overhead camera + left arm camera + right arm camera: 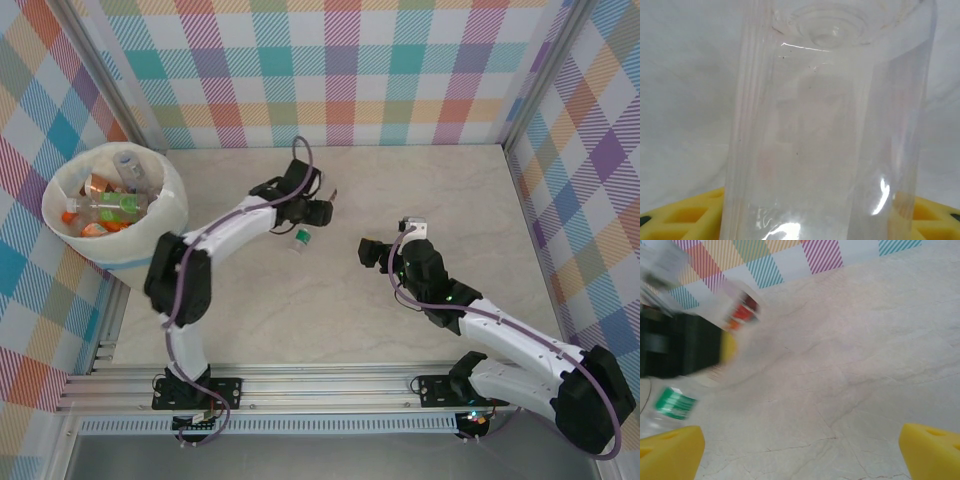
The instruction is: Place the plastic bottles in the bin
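left claw [321,210]: pinching a clear bottle [830,130]
right claw [800,450]: spread, empty
green-label bottle [300,241]: on the worktop [450,190] beside left claw
bin [168,222]: bottles [105,208] piled inside

This is a robot test cell in a lab, not a lived-in room. Beneath the jaws of the left gripper [322,212] and right gripper [366,252] lies a bare marble-look tabletop [430,185]. Beyond the jaws and out to either side of them stand flat wall panels [340,70] printed in pastel plaid, held by aluminium posts [100,72]. Behind the jaws, at the near edge, slotted aluminium rails [330,385] carry the bolted bases of both arms, with purple cables [296,146] running along the arms' white links.
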